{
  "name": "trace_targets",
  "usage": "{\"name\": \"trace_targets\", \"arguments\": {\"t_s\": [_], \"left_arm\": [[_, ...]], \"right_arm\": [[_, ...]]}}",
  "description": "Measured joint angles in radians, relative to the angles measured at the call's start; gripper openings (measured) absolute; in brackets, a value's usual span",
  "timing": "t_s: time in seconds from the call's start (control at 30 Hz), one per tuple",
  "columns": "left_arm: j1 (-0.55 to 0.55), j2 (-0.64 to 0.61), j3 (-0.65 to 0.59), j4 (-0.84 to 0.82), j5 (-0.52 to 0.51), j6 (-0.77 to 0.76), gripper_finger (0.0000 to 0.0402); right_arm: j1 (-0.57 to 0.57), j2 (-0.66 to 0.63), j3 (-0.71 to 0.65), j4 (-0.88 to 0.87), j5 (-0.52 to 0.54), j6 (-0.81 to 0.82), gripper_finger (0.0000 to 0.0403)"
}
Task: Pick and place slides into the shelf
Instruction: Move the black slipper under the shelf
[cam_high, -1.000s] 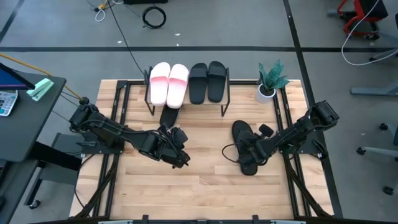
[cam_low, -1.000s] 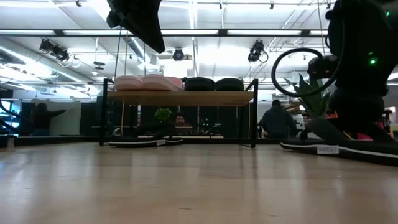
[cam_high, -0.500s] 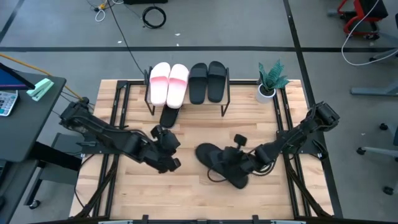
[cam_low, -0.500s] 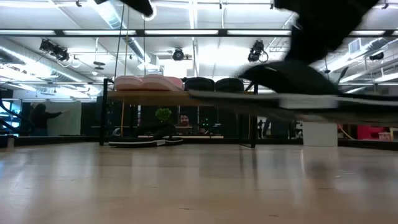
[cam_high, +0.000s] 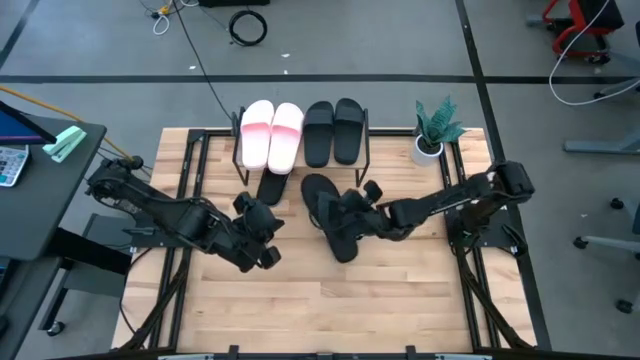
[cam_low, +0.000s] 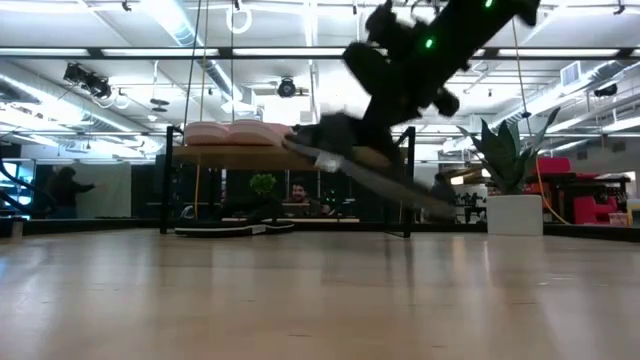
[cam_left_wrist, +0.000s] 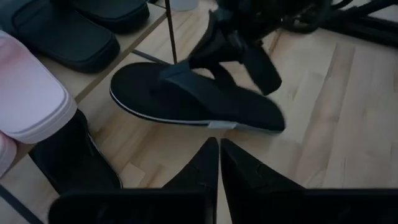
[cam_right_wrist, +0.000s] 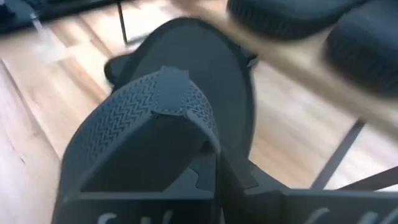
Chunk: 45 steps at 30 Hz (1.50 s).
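High view: the right gripper (cam_high: 362, 205) sits just in front of the small low shelf with the light wooden top board on a thin black metal frame (cam_high: 366, 150), and is clamped on the wide strap of a black open-toe slide (cam_high: 330, 212). That slide points toward the shelf's front edge, between the frame's two front legs. The low view shows the same black slide (cam_low: 375, 175) clear of the light wooden table (cam_low: 320, 300), tilted with one end near the height of the shelf board and the other end lower. The right wrist view shows the ribbed strap (cam_right_wrist: 152, 115) directly ahead of the gripper, with the shelf board close beyond.

On the shelf top rest two pale pink slides (cam_high: 271, 134), side by side, and two black slides (cam_high: 333, 130) beside them. Another black slide (cam_high: 272, 187) lies flat on the table, partly under the shelf's front edge below the pink pair.

The left gripper (cam_high: 258, 222) is on the left of the table, near the held slide but apart from it. In the left wrist view its fingers (cam_left_wrist: 202, 168) are pressed together with nothing between them.

A small green potted plant in a white pot (cam_high: 431, 129) stands at the table's far right corner.
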Motion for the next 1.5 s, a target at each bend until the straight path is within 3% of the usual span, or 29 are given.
{"name": "trace_targets", "arguments": {"t_s": [0.17,0.43,0.63,0.93,1.27,1.5], "left_arm": [[-0.007,0.001,0.0,-0.033,0.0,0.0,0.0018],[-0.007,0.001,0.0,-0.06,0.0,0.0,0.0009],[-0.007,0.001,0.0,-0.062,0.0,-0.004,0.0027],[-0.007,0.001,0.0,-0.068,0.0,-0.011,0.0005],[-0.007,0.001,0.0,-0.07,0.0,-0.043,0.003],[-0.048,0.004,0.0,-0.07,0.0,-0.046,0.0014]], "right_arm": [[-0.043,0.094,0.0,0.018,-0.101,0.06,0.0005],[-0.158,0.211,0.0,0.158,-0.065,0.03,0.0015],[-0.218,0.222,0.0,0.191,-0.207,-0.003,0.0029],[-0.172,0.199,0.0,0.195,-0.219,-0.143,0.0058],[-0.157,0.199,0.0,0.191,-0.215,-0.12,0.0094],[-0.106,0.184,0.0,0.157,-0.276,-0.126,0.0101]]}}
